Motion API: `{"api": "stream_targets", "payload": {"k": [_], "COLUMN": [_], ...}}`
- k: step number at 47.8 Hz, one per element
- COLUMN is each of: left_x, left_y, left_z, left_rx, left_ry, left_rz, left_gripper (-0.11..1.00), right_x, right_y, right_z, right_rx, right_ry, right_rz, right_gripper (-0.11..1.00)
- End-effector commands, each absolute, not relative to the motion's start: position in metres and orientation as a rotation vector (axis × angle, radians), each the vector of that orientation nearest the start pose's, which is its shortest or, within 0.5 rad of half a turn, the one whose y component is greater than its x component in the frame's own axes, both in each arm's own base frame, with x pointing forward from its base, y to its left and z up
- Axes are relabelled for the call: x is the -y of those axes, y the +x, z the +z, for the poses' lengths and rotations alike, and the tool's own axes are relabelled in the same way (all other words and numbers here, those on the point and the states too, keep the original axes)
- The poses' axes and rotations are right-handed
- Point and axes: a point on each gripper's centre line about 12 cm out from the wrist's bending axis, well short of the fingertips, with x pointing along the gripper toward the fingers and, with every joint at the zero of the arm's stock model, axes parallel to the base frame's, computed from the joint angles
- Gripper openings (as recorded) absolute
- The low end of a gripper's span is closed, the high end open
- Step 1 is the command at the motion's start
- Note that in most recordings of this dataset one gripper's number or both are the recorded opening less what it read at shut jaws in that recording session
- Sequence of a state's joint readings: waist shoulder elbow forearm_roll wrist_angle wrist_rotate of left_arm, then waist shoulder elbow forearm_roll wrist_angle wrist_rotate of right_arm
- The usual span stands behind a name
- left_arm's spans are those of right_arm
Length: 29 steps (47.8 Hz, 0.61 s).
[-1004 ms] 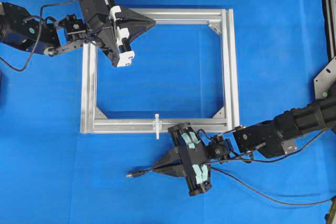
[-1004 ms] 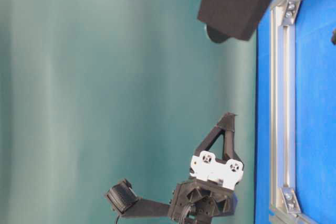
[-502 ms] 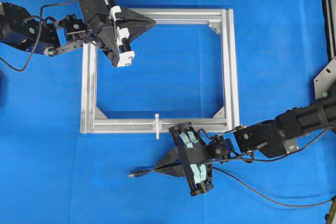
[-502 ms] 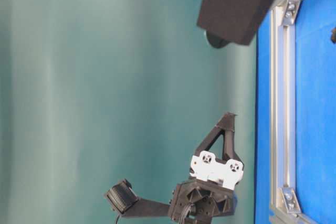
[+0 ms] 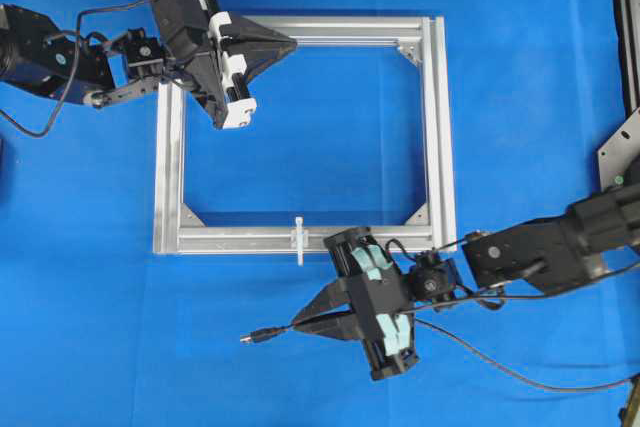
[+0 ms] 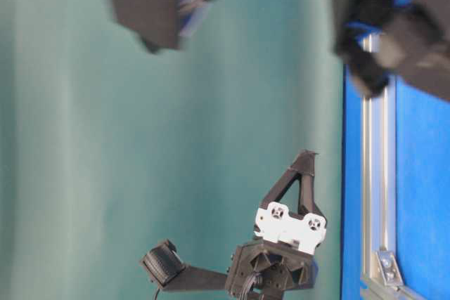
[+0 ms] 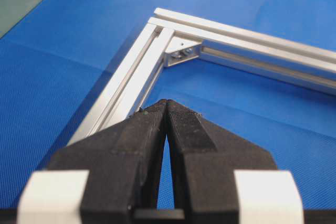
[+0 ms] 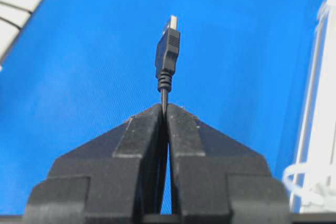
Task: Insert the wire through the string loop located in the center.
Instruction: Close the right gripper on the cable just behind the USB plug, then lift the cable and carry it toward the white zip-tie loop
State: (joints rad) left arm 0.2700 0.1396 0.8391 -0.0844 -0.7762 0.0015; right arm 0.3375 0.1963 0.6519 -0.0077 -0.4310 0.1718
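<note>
— From above, where's the wire [image 5: 500, 372]?

— Pinched in the right gripper [image 5: 300, 325], below the near rail of the aluminium frame [image 5: 435, 127] on the blue mat [image 5: 90, 327]. The plug [image 5: 252, 337] sticks out past the fingertips, pointing toward the left of that view, and the rest of the cable trails off toward the lower right corner.

— And the string loop [image 5: 298, 239]?

— A small white tie across the middle of that near rail, up and to the right of the plug, apart from it. Nothing is through it.

— Does the right wrist camera add anything?

— The grip itself. The jaws are pressed together on the wire just behind the strain relief, with the plug [image 8: 167, 51] standing straight up from them, metal end outward. The white loop [image 8: 307, 184] shows blurred at the lower right edge, against the rail.

— And the left gripper [image 5: 290, 42]?

— Overhead, it sits over the far rail near the frame's far-left corner. Its wrist camera shows its fingertips [image 7: 181, 116] together with nothing between them, above the mat inside the frame, with a corner bracket [image 7: 181, 53] beyond.

— The table-level view?

— Mostly green backdrop; one arm is only a dark blur at the top.
</note>
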Motion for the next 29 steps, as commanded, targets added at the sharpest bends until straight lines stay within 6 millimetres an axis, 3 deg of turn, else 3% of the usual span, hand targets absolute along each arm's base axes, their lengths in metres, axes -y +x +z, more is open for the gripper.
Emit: {"api": "stream_targets", "payload": {"k": [1, 29], "left_x": [-0.1089, -0.1082], "left_y": [0.3721, 0.3723], "left_z": [0.1596, 0.1596], "left_rx": [-0.144, -0.144], "left_ry": [-0.071, -0.072], "left_rz": [0.329, 0.326], "left_gripper": [0.00, 0.00], "right_x": [-0.1429, -0.1429], "right_y": [0.4012, 0.3994], "right_z": [0.1593, 0.1578], "right_rx": [-0.387, -0.394], "right_ry": [0.092, 0.090], "right_rz": [0.313, 0.314], "right_gripper": [-0.03, -0.03]}}
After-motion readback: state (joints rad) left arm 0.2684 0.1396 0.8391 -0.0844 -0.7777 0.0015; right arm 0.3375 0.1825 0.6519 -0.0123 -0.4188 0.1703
